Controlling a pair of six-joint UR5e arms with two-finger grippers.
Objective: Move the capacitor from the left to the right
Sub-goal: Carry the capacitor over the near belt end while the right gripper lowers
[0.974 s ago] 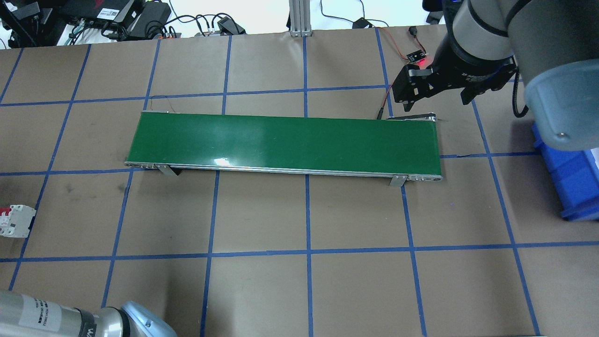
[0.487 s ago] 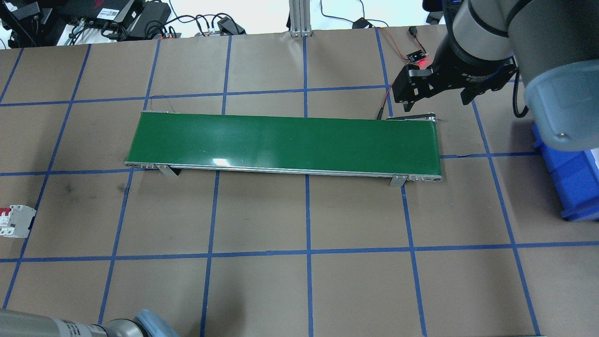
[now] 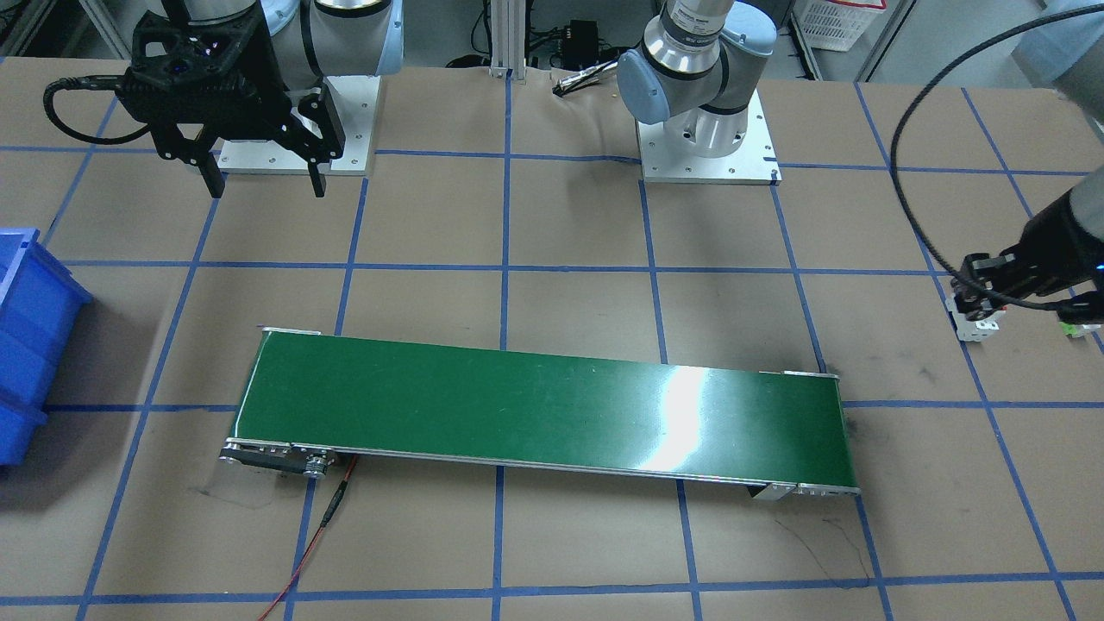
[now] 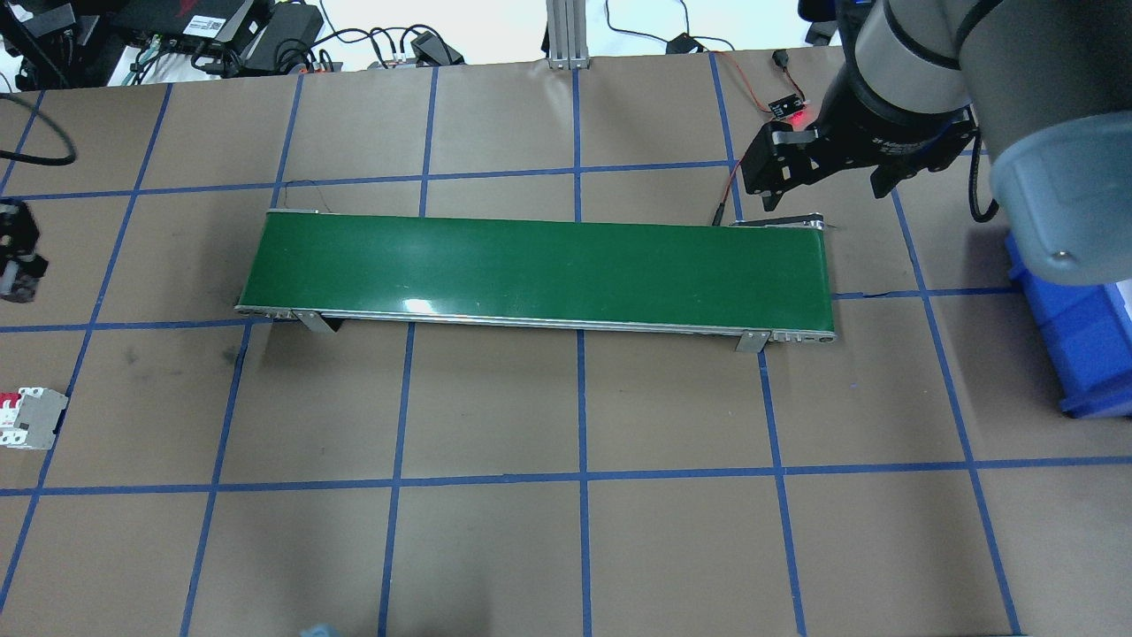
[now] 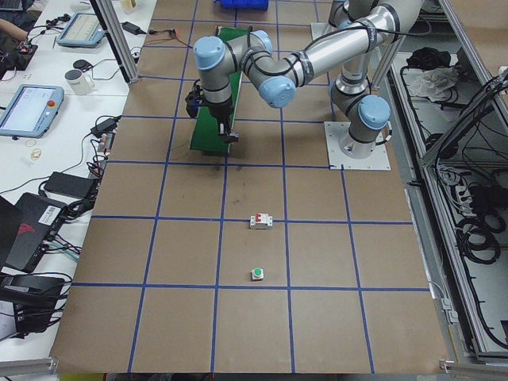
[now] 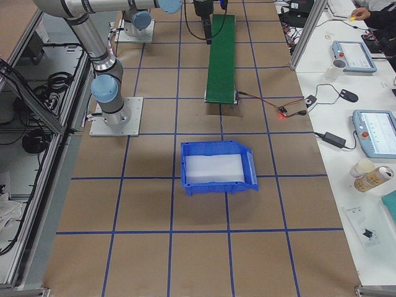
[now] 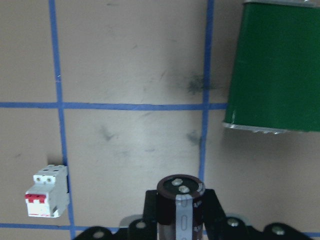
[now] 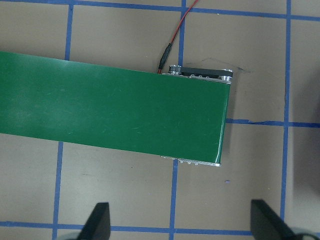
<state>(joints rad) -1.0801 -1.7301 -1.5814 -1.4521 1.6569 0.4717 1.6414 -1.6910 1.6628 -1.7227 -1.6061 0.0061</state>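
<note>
Bench contents, robot's left to right:

1. Left gripper (image 4: 18,252). You are finding it at the far left edge of the overhead view, hanging over the table (image 4: 495,548) just off the left end of the conveyor belt (image 4: 539,270). Its jaws are clamping the capacitor (image 7: 181,200). In the left wrist view the black cylinder is sitting squarely between the two fingers (image 7: 211,212), one pressing on each side. The end with two silver terminals is showing above them, and the silvery stripe is facing the camera.

2. Circuit breaker (image 4: 31,418). White with red switches, it is lying on the table near the left edge, apart from the gripper.

3. Push button (image 5: 257,274). Green and white, it is sitting on the table near the breaker.

4. Conveyor belt. Green, it is running across the middle of the table, and you are seeing nothing on it.

5. Right gripper (image 3: 263,185). It is hovering beside the belt's right end, its jaws standing wide apart and holding nothing.

6. Blue bin (image 4: 1079,354). It is resting on the table at the right edge.
</note>
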